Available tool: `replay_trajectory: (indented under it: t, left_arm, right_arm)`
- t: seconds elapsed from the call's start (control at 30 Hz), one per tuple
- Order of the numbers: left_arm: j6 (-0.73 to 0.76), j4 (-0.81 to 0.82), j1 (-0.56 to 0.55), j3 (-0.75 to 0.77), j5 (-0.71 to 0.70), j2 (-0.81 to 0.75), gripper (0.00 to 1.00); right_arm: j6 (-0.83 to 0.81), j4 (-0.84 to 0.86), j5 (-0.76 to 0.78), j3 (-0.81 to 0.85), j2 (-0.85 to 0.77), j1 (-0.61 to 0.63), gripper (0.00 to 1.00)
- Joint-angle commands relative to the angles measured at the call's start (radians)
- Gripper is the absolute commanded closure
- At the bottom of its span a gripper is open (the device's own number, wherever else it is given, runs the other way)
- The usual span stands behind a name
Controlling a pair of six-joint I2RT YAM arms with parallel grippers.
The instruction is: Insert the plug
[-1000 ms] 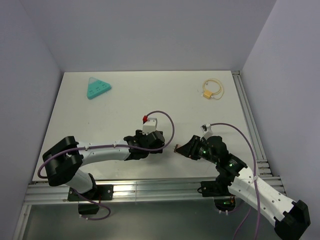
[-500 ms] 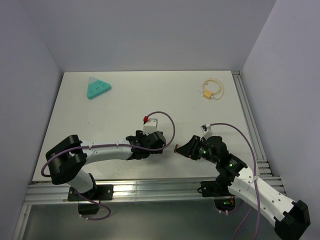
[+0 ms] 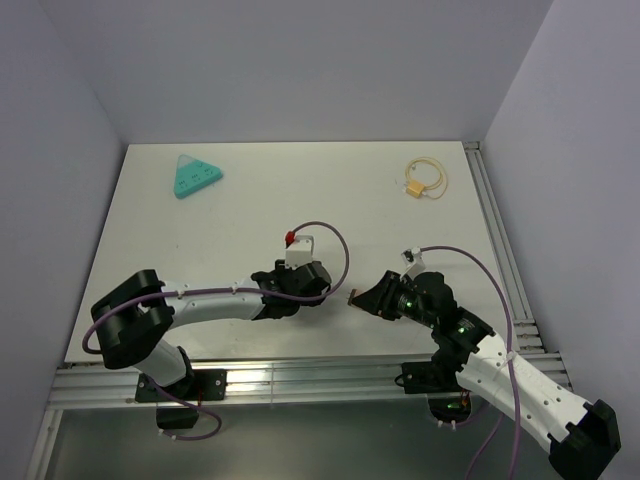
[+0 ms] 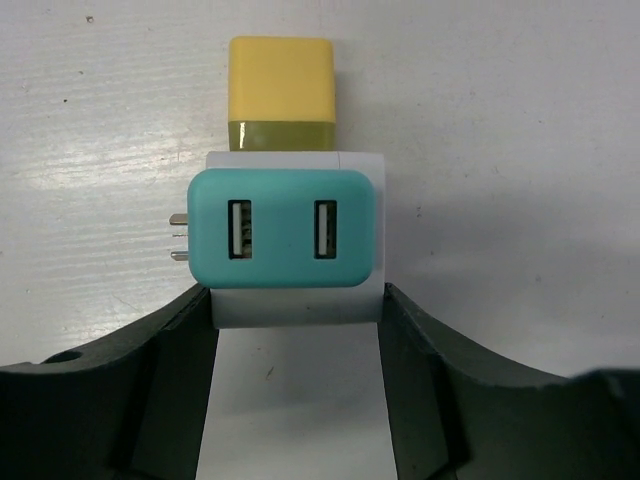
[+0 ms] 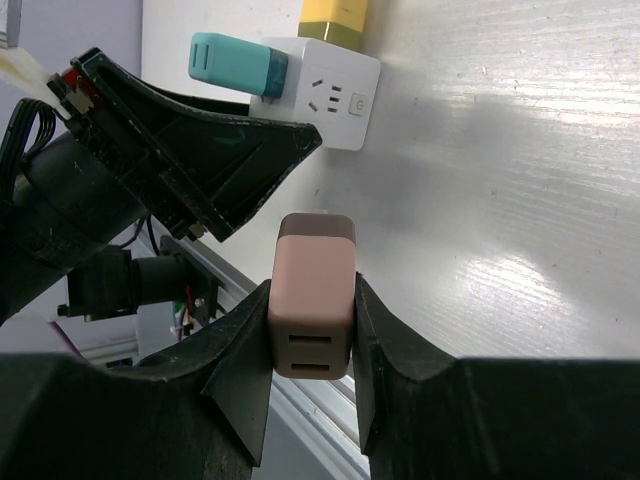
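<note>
A white socket cube [image 4: 275,160] lies on the table with a teal USB charger [image 4: 280,228] plugged into its top and a yellow plug [image 4: 281,90] at its far side. My left gripper [image 4: 297,300] is shut on the cube's near end, one finger against each side. In the right wrist view the cube [image 5: 325,95] shows an empty socket face. My right gripper [image 5: 312,283] is shut on a pink plug [image 5: 312,320] and holds it above the table, a short way right of the cube. In the top view, my left gripper [image 3: 305,290] and right gripper [image 3: 358,298] face each other.
A teal triangular block [image 3: 195,177] lies at the back left. A yellow connector with a coiled cable [image 3: 422,180] lies at the back right. Metal rails run along the near edge [image 3: 300,375] and the right edge [image 3: 500,250].
The left arm has shifted very slightly. The right arm with the pink plug has barely moved.
</note>
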Motion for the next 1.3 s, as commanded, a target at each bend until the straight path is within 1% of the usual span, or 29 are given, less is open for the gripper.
replay_trajectory:
  t: [0.0,0.07,0.1,0.33,0.37,0.43,0.47,0.53,0.6,0.7,0.83,0.93,1.07,1.23,1.27]
  left_arm:
    - [0.011,0.063,0.010,-0.022,0.021,-0.029,0.84]
    - [0.021,0.075,0.013,-0.037,0.028,-0.041,0.96]
    - [0.025,0.081,0.013,-0.042,0.033,-0.046,1.00]
    - [0.067,0.190,0.015,-0.130,0.091,-0.126,1.00]
    - [0.084,0.233,0.015,-0.143,0.120,-0.138,1.00]
    - [0.092,0.262,0.017,-0.172,0.142,-0.164,1.00]
    - [0.115,0.310,0.020,-0.180,0.158,-0.167,1.00]
    - [0.140,0.347,0.024,-0.199,0.218,-0.184,1.00]
    - [0.156,0.432,0.024,-0.226,0.255,-0.202,1.00]
    - [0.149,0.505,0.026,-0.275,0.309,-0.241,1.00]
    - [0.130,0.644,0.029,-0.347,0.395,-0.284,1.00]
    - [0.091,0.736,0.029,-0.413,0.422,-0.316,1.00]
    - [0.061,0.818,0.029,-0.480,0.455,-0.348,1.00]
    - [0.034,0.933,0.030,-0.568,0.493,-0.360,1.00]
    - [0.031,0.978,0.030,-0.578,0.504,-0.359,1.00]
  right_arm:
    - [-0.007,0.028,0.006,-0.001,-0.008,-0.006,1.00]
    - [-0.013,0.020,0.011,0.000,-0.010,-0.006,1.00]
    - [-0.013,0.014,0.014,0.003,-0.007,-0.006,1.00]
    - [-0.024,0.014,-0.004,0.014,0.021,-0.006,1.00]
    - [-0.027,0.011,-0.006,0.016,0.022,-0.006,1.00]
    - [-0.039,-0.012,-0.001,0.028,0.022,-0.006,1.00]
    - [-0.042,-0.021,0.002,0.032,0.022,-0.005,1.00]
    - [-0.055,-0.045,0.005,0.048,0.018,-0.006,1.00]
    - [-0.064,-0.068,0.003,0.059,0.018,-0.006,1.00]
    - [-0.082,-0.104,0.000,0.089,0.029,-0.006,1.00]
    - [-0.105,-0.151,-0.003,0.120,0.052,-0.006,1.00]
    - [-0.112,-0.177,-0.004,0.138,0.064,-0.006,1.00]
    - [-0.115,-0.194,0.000,0.164,0.091,-0.006,1.00]
    - [-0.131,-0.230,-0.005,0.229,0.171,-0.003,1.00]
    - [-0.134,-0.246,-0.001,0.253,0.182,-0.005,1.00]
